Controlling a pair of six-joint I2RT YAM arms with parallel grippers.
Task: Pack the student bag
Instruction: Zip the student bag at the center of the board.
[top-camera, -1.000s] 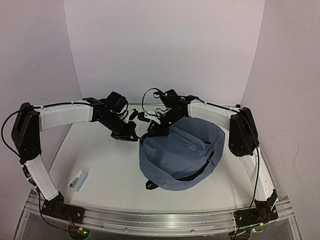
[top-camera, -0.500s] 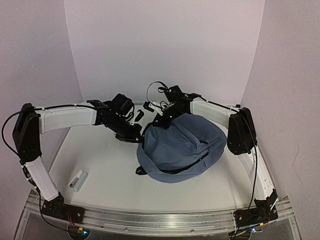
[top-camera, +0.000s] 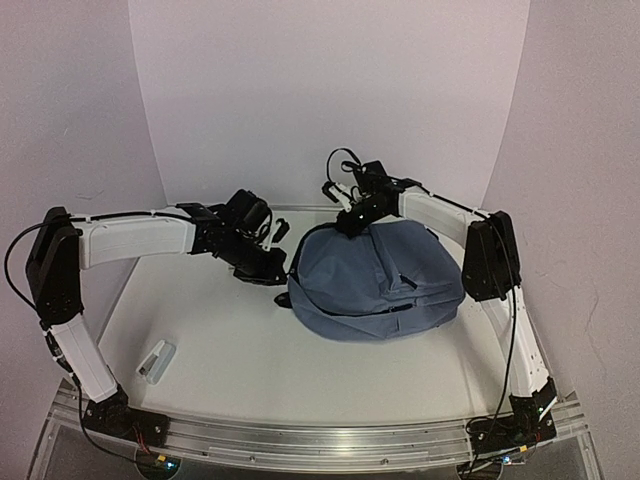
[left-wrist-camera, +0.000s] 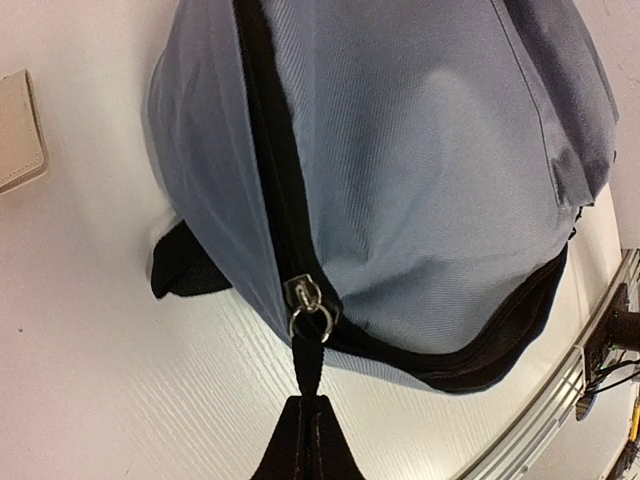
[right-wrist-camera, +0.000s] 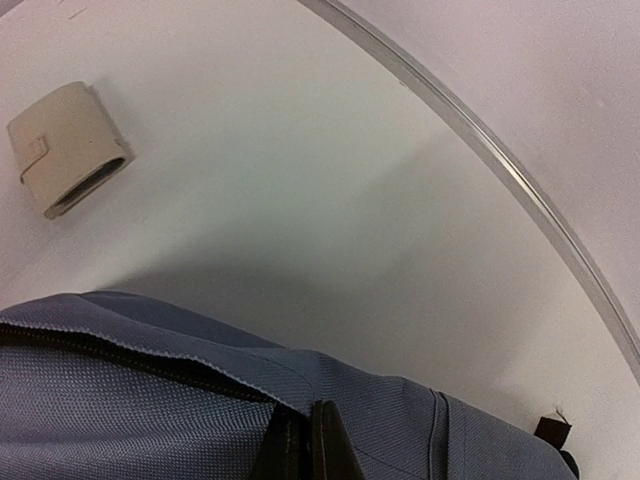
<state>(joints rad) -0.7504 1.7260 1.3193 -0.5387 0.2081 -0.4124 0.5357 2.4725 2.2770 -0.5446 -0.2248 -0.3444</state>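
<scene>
student bag (left-wrist-camera: 400, 180): top cut off in left wrist view
beige thing (left-wrist-camera: 20, 130): cut off at the left edge
small white thing (top-camera: 155, 360): too small to tell

student bag (top-camera: 375, 285) — left hand (top-camera: 276, 272), right hand (top-camera: 352, 224) gripping

Bright, even light; soft shadows
</scene>
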